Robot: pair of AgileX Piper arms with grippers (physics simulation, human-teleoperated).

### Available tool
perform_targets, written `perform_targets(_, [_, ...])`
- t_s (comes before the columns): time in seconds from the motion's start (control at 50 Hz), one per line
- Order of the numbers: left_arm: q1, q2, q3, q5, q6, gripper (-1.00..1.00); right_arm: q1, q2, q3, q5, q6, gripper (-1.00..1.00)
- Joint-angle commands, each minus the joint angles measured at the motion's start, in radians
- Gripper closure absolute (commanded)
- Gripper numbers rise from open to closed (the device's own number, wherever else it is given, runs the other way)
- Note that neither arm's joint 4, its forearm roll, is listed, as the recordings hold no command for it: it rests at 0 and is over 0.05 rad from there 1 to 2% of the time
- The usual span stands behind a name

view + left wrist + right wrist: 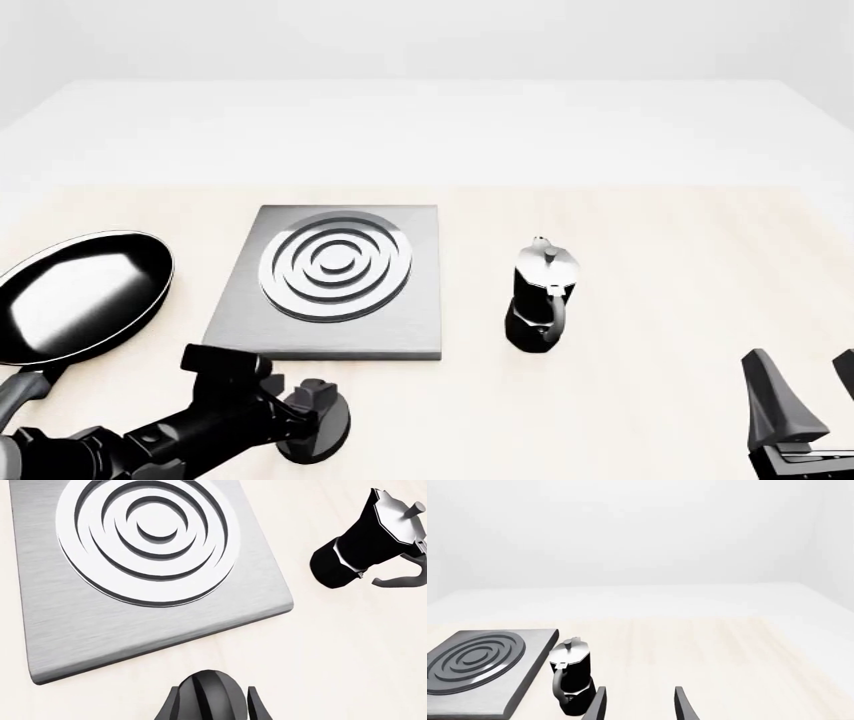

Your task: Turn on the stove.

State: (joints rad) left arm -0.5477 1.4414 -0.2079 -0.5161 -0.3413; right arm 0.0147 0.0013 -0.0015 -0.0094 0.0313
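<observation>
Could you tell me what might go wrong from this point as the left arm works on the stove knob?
1. The left gripper straddles the knob, but whether it is squeezed isn't clear; with a loose hold, the fingers could slip round it.
2. The knob sits just off the stove slab's near edge, so a sideways shove might nudge the slab.
3. The pan lies beside the left arm; its elbow could clip the handle.

Bright, flat, even sim lighting; no clear source direction. Barely any cast shadows on tabletop [641,240]. Strong white glare on pan [83,297], smaller highlights on moka pot [541,297]. Burner rings [148,537] near blown-out in left wrist view. Sharp throughout, no blur, no visible edge distortion.
</observation>
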Motion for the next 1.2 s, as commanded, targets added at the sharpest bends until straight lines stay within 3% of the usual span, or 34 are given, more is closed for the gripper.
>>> perform_targets(0.02, [-0.002,0.043,-0.002,-0.029,-0.004,-1.00,0.002,0.000,0.000,0.001,0.001,-1.00])
perform_targets(0.4, [0.010,0.151,-0.004,-0.109,0.016,-1.00,0.004,0.002,0.000,0.003,0.005,-1.00])
perform_targets(0.62, [0.094,0.003,0.008,-0.019,0.056,-1.00,0.006,0.002,0.000,0.001,0.005,-1.00])
perform_targets(0.86, [0.164,-0.029,0.024,-0.009,0.075,-1.00,0.006,0.001,0.001,0.000,0.001,-1.00])
perform_targets(1.2, [0.188,-0.043,0.033,-0.012,0.070,-1.00,0.007,0.000,0.001,0.001,-0.005,-1.00])
